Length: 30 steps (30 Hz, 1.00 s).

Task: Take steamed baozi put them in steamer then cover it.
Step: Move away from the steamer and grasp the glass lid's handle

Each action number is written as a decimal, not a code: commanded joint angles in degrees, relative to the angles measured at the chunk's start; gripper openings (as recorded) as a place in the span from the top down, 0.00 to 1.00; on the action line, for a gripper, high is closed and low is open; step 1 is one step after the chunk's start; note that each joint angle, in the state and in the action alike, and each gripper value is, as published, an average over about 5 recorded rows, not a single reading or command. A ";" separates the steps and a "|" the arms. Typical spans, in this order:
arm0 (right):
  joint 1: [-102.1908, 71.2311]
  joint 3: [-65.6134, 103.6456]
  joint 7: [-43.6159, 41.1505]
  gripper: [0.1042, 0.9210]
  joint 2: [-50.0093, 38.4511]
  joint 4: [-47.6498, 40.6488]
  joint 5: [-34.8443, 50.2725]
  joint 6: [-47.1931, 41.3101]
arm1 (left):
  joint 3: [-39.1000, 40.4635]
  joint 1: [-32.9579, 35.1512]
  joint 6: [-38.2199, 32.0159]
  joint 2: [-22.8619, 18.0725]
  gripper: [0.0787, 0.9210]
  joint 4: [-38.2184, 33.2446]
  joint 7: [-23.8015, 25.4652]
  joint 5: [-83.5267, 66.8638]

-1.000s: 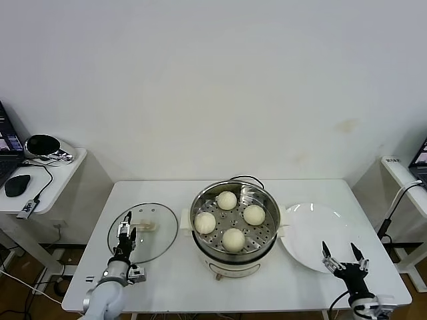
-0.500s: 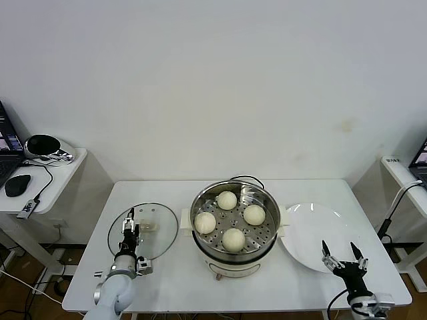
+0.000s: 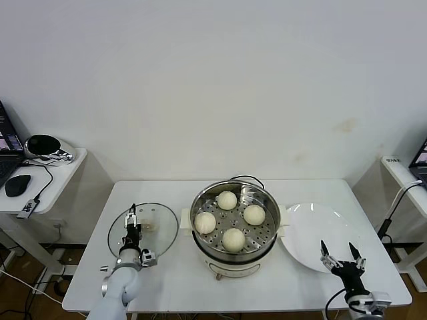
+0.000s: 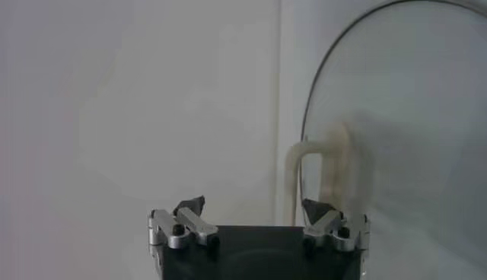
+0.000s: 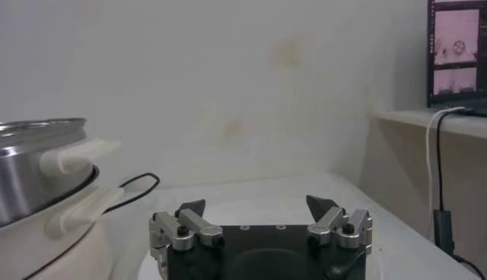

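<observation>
The loading looked finished: all four steamed baozi (image 3: 230, 219) sat on the perforated tray inside the steamer (image 3: 233, 229), and none remained outside it. What was left, by my judgement, was the covering, since the steamer was uncovered.

The steamer stood at the middle of the table (image 3: 200, 283), well off to the inner side of both grippers. The flat white plate (image 3: 317, 235) on its right held nothing; its near edge lay just ahead of the right gripper (image 3: 341, 255), whose jaws stood wide apart and held nothing, low at the table's front right corner.

The cover (image 3: 143, 231) lay flat on the table just left of the steamer, not yet lifted. The left gripper (image 3: 132, 220) hovered over it with its jaws apart and nothing between them. In the left wrist view the cover's cream-white bar handle (image 4: 323, 167) stood just beyond the gripper, nearer one fingertip (image 4: 317, 208) than the other, so the grip seemed to need centring before closing.
</observation>
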 commanded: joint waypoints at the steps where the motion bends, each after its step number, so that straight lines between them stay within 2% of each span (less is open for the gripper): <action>1: 0.38 0.03 -0.03 0.12 -0.02 -0.90 0.01 0.08 | 0.06 -3.50 -0.19 -0.45 0.12 4.73 -0.59 0.16; 13: 1.02 0.15 -0.13 0.12 -0.46 -2.05 0.07 -0.06 | 0.15 -4.00 -0.86 -0.44 0.14 6.71 -1.70 0.05; 30: 1.45 0.20 -0.15 0.12 -0.72 -2.57 0.10 -0.03 | 0.56 -3.10 -0.66 0.35 0.72 6.00 -1.41 0.16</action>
